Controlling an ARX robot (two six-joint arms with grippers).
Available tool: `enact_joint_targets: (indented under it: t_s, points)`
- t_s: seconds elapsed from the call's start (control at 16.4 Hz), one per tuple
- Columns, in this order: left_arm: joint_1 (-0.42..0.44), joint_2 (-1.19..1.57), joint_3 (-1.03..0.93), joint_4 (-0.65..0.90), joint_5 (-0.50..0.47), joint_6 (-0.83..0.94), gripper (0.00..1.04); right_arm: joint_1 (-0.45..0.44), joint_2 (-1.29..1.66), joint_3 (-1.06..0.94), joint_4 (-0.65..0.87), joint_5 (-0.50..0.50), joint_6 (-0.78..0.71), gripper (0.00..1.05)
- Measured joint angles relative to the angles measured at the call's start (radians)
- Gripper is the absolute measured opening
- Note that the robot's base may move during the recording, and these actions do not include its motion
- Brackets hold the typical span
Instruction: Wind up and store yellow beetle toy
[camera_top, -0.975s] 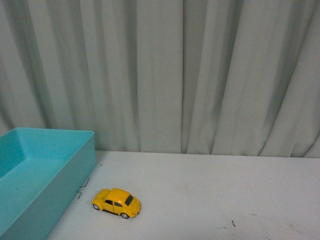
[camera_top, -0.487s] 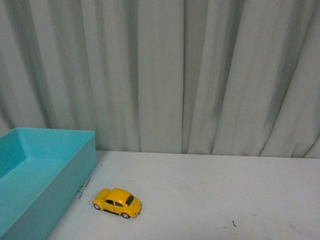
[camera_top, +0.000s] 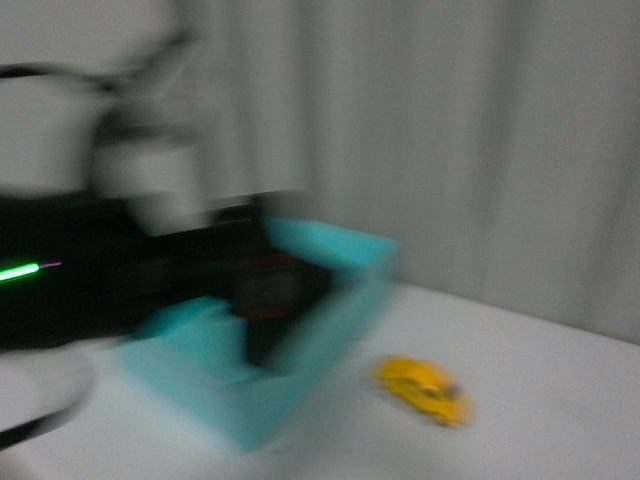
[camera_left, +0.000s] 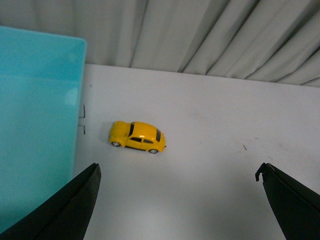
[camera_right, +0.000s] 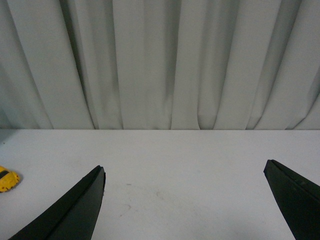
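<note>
The yellow beetle toy (camera_left: 138, 137) stands on its wheels on the white table, close beside the teal bin (camera_left: 35, 125). In the blurred front view the toy (camera_top: 425, 390) lies right of the bin (camera_top: 300, 330). My left gripper (camera_left: 177, 172) is open and empty, hovering short of the toy. My right gripper (camera_right: 182, 172) is open and empty over bare table; only the toy's edge (camera_right: 7, 180) shows at that view's border. A dark blurred arm (camera_top: 120, 270) fills the left of the front view.
Grey curtain (camera_right: 160, 60) hangs behind the table's far edge. The white table (camera_left: 215, 125) stretches to the toy's other side from the bin. Small dark marks (camera_left: 244, 147) dot the table.
The front view has swung and blurred; the bin and toy now sit further right in it, and a dark arm has come into the left of the picture.
</note>
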Motion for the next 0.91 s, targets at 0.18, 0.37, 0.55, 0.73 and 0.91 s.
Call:
enact_joint_targets:
  t_s: [0.18, 0.37, 0.55, 0.73, 0.91]
  points:
    - [-0.058, 0.27, 0.18, 0.059, -0.031, 0.075, 0.98, 0.0, 0.0, 0.0, 0.0, -0.001, 0.0, 0.98]
    - [-0.111, 0.573, 0.459, -0.032, -0.01, 0.278, 0.98, 0.0, 0.0, 0.0, 0.0, -0.001, 0.0, 0.98]
    - [-0.127, 0.783, 0.715, -0.216, 0.011, 0.525, 0.98, 0.0, 0.0, 0.0, 0.0, -0.001, 0.0, 0.98]
    - [-0.16, 0.907, 0.913, -0.401, -0.016, 0.792, 0.98, 0.0, 0.0, 0.0, 0.0, -0.001, 0.0, 0.98]
    - [-0.216, 1.007, 1.075, -0.585, -0.097, 1.125, 0.98, 0.0, 0.0, 0.0, 0.0, -0.001, 0.0, 0.98]
